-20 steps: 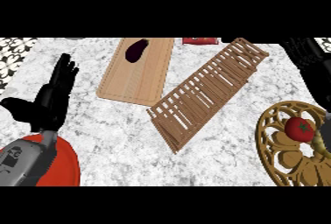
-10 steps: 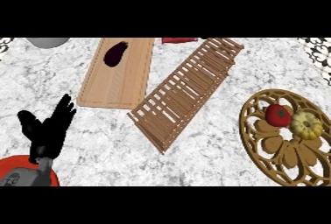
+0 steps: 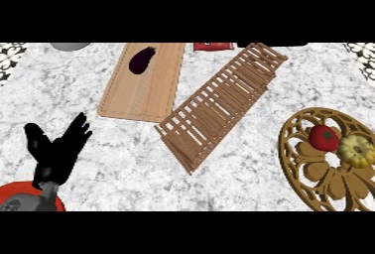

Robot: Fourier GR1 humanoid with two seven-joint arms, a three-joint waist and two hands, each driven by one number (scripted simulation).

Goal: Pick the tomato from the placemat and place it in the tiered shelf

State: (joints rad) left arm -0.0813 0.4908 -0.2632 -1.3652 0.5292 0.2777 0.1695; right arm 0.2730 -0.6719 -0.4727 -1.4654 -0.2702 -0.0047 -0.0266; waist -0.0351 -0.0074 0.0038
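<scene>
The marble counter (image 3: 117, 163) is filling the view. At its near left corner the robot's left hand (image 3: 55, 154) is hovering over the stone. Its black fingers (image 3: 77, 130) are sticking out straight and spread apart, and they are holding nothing. The grey forearm (image 3: 45, 196) is coming up from the bottom edge, and a red round part (image 3: 15, 192) is showing just beside it.

At the far left edge a grey round thing (image 3: 70, 45) is peeking in, cut off by the view.

A bit to the right, a wooden cutting board (image 3: 143, 94) is lying flat, running from the far edge toward the middle of the counter. A dark purple eggplant (image 3: 143, 59) is resting on the board's far end.

Next, a small red thing (image 3: 212, 46) is sitting at the far edge, only partly showing.

The tiered shelf (image 3: 219, 106), made of thin wooden slats, is lying at a slant just beside the board, stretching from the middle of the counter up toward the far right.

Near the right edge a round carved wooden placemat (image 3: 322, 173) is lying flat, well apart from the hand. The red tomato (image 3: 324, 137) is sitting on the placemat's far part. A yellow bumpy vegetable (image 3: 356, 150) is sitting right beside the tomato, also on the placemat.
</scene>
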